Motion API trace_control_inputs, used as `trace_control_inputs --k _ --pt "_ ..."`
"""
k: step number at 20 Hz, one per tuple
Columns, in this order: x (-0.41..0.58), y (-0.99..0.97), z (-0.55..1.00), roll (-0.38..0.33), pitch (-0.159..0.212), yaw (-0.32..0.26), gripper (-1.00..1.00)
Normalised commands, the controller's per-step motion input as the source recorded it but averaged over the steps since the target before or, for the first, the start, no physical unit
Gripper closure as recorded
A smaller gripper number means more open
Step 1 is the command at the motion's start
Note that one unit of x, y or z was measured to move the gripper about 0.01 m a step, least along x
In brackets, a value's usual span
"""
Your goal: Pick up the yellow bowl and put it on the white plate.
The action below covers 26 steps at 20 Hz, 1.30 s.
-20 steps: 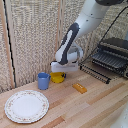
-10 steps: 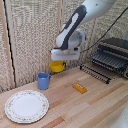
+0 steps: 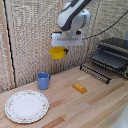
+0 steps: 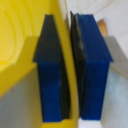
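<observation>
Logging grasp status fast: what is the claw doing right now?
Claw: closed on the rim of the yellow bowl, held in the air, above and to the exterior view's right of the white plate.

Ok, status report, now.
Pincer shut on yellow bowl's rim, bowl airborne. White plate bare, off toward the exterior view's left. Blue cup stands between; pass above it.
</observation>
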Motion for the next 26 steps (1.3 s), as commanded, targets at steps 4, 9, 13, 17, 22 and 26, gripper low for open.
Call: trace_control_inputs --k 4,9,13,17,22,26 --pt "-0.221 0.57 0.48 0.0 -0.001 0.102 1.0" --pt "-0.139 0.6 0.11 0.0 -0.006 0.108 1.0" --pt "-0.171 0.65 0.0 0.0 -0.012 0.092 1.0" --pt "-0.339 0.66 -0.1 0.0 -0.017 0.077 1.0" --pt "-0.408 0.62 -0.17 0.002 -0.02 0.087 1.0" --pt "-0.417 0.59 -0.26 0.004 -0.018 0.097 1.0"
